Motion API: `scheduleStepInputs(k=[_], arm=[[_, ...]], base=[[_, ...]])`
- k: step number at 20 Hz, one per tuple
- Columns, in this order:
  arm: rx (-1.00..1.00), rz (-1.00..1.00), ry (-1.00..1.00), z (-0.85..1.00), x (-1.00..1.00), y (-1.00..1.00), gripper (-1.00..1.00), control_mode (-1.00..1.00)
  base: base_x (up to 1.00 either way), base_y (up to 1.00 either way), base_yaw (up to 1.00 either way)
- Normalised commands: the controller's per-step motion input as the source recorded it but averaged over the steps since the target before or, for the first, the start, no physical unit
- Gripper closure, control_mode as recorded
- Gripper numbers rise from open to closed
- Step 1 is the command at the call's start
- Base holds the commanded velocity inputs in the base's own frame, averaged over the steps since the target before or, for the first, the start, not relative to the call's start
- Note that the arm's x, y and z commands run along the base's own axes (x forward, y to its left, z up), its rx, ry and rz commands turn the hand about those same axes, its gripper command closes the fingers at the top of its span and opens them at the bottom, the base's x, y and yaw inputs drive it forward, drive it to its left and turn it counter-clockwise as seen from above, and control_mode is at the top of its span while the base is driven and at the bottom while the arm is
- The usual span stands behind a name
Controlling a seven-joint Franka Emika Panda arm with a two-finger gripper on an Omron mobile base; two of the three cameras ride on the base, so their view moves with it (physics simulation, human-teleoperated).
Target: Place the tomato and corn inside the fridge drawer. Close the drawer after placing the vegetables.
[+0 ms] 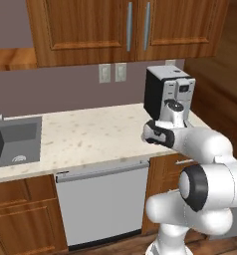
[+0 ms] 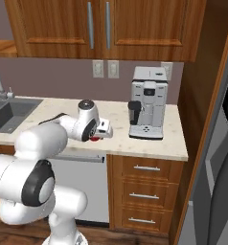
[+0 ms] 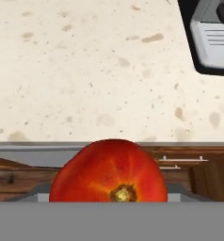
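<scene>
The tomato (image 3: 109, 174) is a smooth red ball with a brownish stem scar, large at the bottom of the hand view. It hangs over the front edge of the speckled counter (image 3: 85, 70). In the right base view a sliver of the tomato (image 2: 95, 139) shows red under my gripper (image 2: 97, 137), which is shut on it just above the counter's front edge. The fingertips show on either side of the tomato. The corn and the fridge drawer are out of view.
A coffee machine (image 2: 148, 103) stands on the counter right of the hand. A sink (image 1: 16, 142) lies at the far left. A dishwasher (image 1: 103, 199) and wooden drawers (image 2: 144, 191) sit under the counter. The grey fridge front (image 2: 219, 167) rises at the right.
</scene>
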Motion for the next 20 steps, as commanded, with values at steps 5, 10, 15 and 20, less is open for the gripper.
scheduleStepInputs(k=[5, 10, 15, 20], arm=[[0.0, 0.0, 0.0, 0.45, -1.0, 0.07, 1.0, -1.0], [0.0, -0.01, 0.0, 0.16, -0.99, 0.25, 1.0, -1.0], [-0.03, 0.01, 0.0, -0.02, -0.42, 0.35, 1.0, -1.0], [0.0, -0.02, -0.02, 0.0, -0.16, 0.0, 1.0, -1.0]], base=[[0.0, 0.0, 0.0], [0.0, 0.0, 0.0], [0.0, 0.0, 0.0], [0.0, 0.0, 0.0]])
